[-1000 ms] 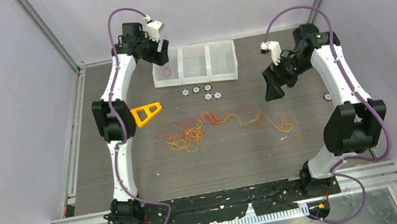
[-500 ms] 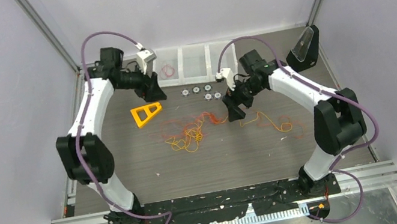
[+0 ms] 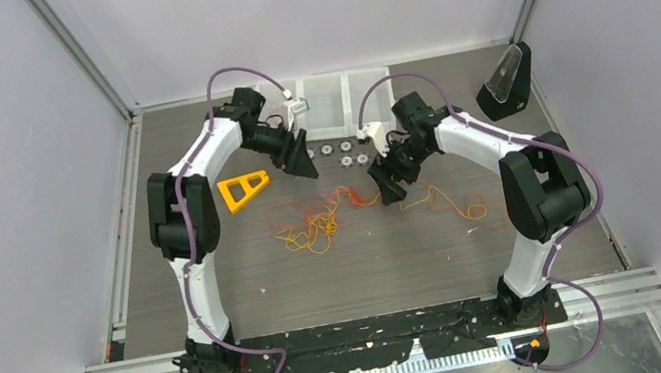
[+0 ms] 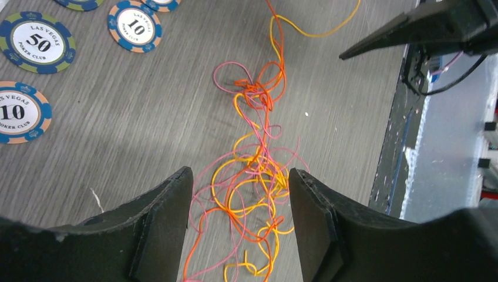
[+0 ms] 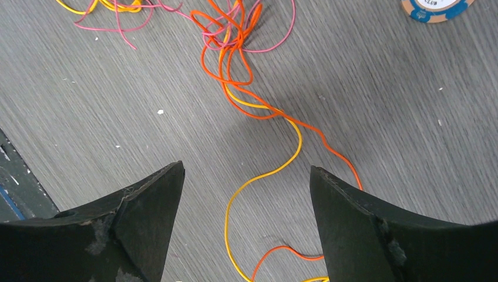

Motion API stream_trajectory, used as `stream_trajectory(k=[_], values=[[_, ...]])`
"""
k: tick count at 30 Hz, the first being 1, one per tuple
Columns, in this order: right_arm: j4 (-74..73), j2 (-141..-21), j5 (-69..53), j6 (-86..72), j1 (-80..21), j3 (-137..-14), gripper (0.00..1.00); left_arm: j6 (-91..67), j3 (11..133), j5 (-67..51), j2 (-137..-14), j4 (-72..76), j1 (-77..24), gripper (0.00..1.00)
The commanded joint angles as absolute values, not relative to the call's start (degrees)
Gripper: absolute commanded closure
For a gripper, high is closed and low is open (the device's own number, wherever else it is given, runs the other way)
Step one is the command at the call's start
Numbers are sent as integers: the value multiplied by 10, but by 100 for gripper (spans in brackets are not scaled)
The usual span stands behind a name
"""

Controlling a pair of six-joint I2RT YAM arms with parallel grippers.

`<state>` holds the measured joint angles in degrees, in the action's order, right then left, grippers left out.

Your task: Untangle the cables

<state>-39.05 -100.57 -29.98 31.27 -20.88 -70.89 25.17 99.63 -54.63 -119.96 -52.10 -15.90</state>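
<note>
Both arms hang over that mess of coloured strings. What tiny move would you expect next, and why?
Probably the right pincer lowers and closes on the yellow cable: that single strand lies between its open jaws, clear of the knot, so it looks easiest to draw out. The left pincer hangs open over the thick tangle.

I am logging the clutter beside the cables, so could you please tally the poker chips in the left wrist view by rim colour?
Green-and-blue-rimmed chips: 2 (one marked 50, one cut off by the frame edge)
Blue-and-orange-rimmed chips: 3 (two marked 10, one cut off by the frame edge)
Total: 5
</note>
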Motion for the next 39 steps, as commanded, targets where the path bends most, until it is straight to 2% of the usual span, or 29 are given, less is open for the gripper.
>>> stream_trajectory(k=[1,11,21,25,32,35,39], values=[[-393,-1020,-290,321,-206,-723,16,201,1005,-574,-1215,-528,-155,39],[-410,-1058,-295,321,-198,-745,19,131,898,-538,-1205,-416,-180,42],[-422,-1060,-300,322,-175,-740,21,130,817,-592,-1158,-353,-180,58],[-421,-1060,-300,322,-175,-735,22,142,757,-610,-1112,-320,-180,48],[-419,-1061,-300,323,-175,-725,24,137,740,-608,-1103,-297,-179,47],[-418,-1060,-298,325,-175,-724,24,136,740,-605,-1103,-292,-179,53],[-418,-1062,-294,327,-175,-722,25,142,742,-604,-1100,-296,-178,79]])
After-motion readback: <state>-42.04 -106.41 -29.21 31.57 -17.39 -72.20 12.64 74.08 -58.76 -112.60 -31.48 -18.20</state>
